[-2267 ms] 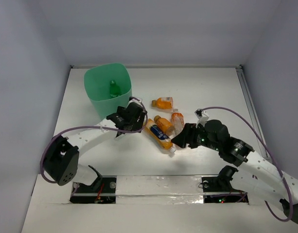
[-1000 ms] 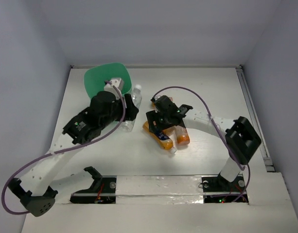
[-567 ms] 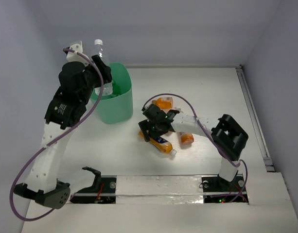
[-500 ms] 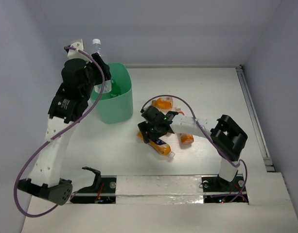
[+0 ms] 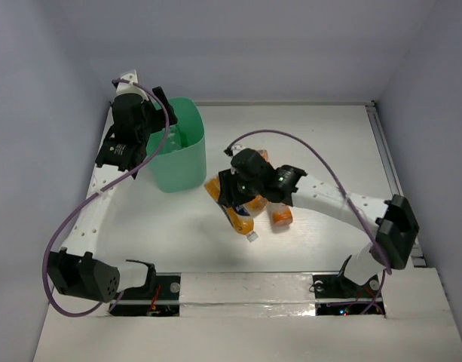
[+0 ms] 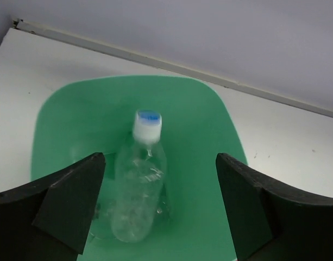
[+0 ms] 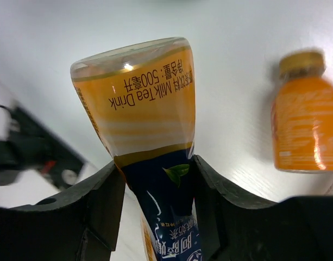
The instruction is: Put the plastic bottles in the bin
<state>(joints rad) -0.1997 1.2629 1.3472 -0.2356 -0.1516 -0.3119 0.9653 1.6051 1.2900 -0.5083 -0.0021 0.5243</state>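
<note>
The mint-green bin (image 5: 178, 170) stands at the back left. My left gripper (image 5: 157, 124) hangs over it, open and empty. In the left wrist view, a clear bottle (image 6: 139, 187) with a white cap lies inside the bin (image 6: 209, 125), between and below my open left gripper (image 6: 161, 209). My right gripper (image 5: 234, 197) is shut on an orange milk-tea bottle (image 5: 232, 211) with a blue label and holds it tilted. The right wrist view shows that bottle (image 7: 150, 125) clamped in the right gripper (image 7: 155, 201). The green bottle is hidden.
An orange bottle (image 5: 280, 215) lies on the table just right of the held one and also shows in the right wrist view (image 7: 305, 119). Another orange bottle (image 5: 255, 157) lies behind my right arm. White walls close off the back and sides.
My left gripper carried the clear bottle up over the bin and let it go; the bottle now lies inside. My right gripper has closed on the milk-tea bottle and shifted it.
</note>
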